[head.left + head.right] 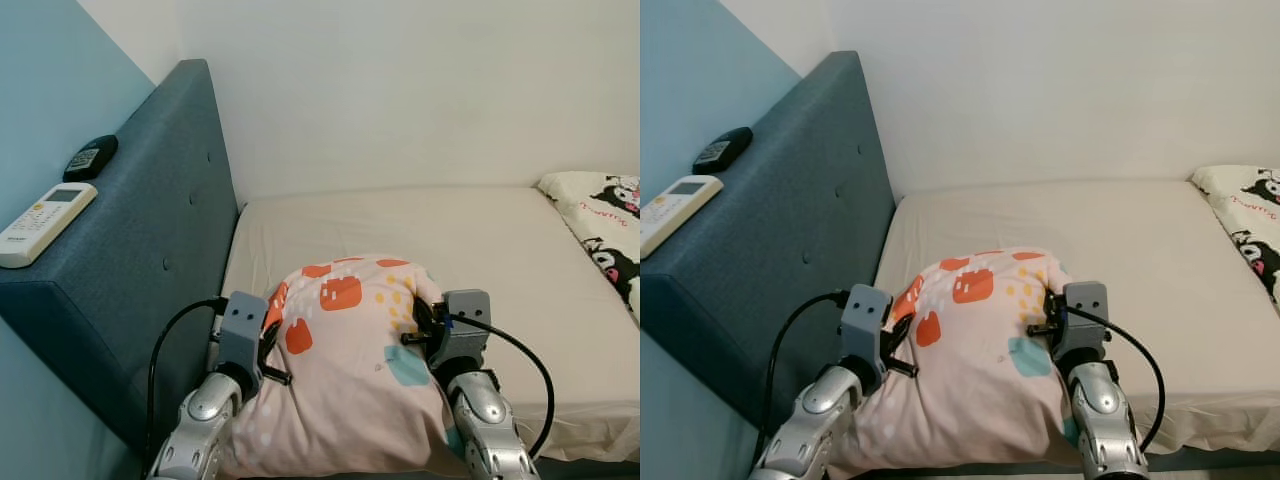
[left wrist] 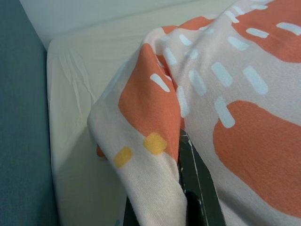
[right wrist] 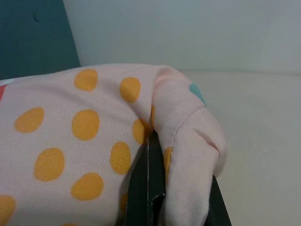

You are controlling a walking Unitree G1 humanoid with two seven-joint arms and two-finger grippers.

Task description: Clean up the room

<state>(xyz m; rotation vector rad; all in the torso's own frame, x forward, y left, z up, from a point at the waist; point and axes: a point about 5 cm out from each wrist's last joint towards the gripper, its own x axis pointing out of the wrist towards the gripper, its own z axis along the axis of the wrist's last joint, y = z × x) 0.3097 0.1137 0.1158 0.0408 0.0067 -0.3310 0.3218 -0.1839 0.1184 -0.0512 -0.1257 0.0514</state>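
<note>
The pillow (image 1: pixel 350 370) hides both grippers' fingertips; the frame edge cuts off the cartoon blanket (image 1: pixel 605 225) and the white remote (image 1: pixel 40 222).

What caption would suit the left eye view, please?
Both grippers, left gripper and right gripper, hold a patterned pillow over the bed.

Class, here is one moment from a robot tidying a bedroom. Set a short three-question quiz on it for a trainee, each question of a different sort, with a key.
1. True or false: both end effectors grip the patterned pillow.
2. Which thing lies on top of the headboard?
A. a white remote control
B. a book
C. a cup
3. Fill in: the pillow rests on the ____.

Key
1. True: the left end effector and the right end effector each pinch a fold of its fabric.
2. A: the white remote control lies there beside a small black device.
3. Mattress.
</note>
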